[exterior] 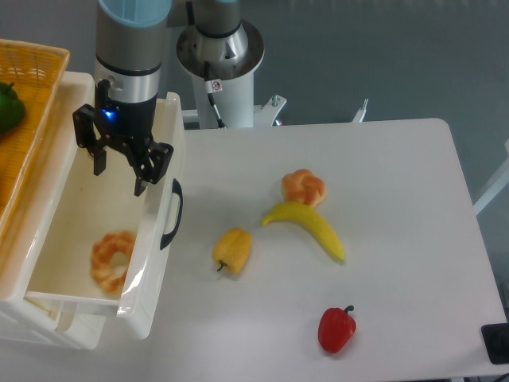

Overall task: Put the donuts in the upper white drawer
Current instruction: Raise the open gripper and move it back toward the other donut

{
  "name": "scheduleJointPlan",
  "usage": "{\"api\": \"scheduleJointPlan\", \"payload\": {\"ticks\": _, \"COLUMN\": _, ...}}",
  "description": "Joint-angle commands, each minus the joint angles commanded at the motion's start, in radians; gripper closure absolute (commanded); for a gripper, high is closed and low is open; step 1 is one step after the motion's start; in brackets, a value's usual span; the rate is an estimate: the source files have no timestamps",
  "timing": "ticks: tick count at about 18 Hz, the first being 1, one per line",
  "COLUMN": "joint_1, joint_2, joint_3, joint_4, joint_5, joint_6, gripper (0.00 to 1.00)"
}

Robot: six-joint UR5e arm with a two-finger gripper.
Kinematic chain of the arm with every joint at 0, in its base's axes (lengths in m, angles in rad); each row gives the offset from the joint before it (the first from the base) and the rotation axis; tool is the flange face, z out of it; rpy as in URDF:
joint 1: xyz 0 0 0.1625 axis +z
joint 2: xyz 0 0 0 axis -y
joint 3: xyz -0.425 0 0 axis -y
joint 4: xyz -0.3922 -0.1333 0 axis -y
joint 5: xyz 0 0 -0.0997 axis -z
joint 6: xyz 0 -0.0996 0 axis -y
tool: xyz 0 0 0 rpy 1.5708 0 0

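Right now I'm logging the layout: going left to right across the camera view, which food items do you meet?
Green pepper → donut in the drawer → yellow pepper → donut on the table → red pepper. The banana overlaps others, so it is left out.

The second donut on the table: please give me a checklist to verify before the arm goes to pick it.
1. First donut lies inside the upper white drawer: ok.
2. Hand is open and carries nothing: ok.
3. Hand is above the drawer rim, free to travel sideways: cannot tell from this one view.
4. Second donut is on the table, top uncovered: ok.
5. Free space around the second donut: not ok, the banana lies against its front side.
6. Drawer is open for the next drop: ok.
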Motion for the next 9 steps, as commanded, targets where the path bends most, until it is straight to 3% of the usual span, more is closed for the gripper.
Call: {"api": "scheduleJointPlan", "payload": {"ticks": 9, "joint_1": 0.078, "joint_2": -0.018, "joint_3": -0.003, "joint_4": 0.044, "joint_5": 0.041, "joint_6": 0.090, "gripper": 0.20}}
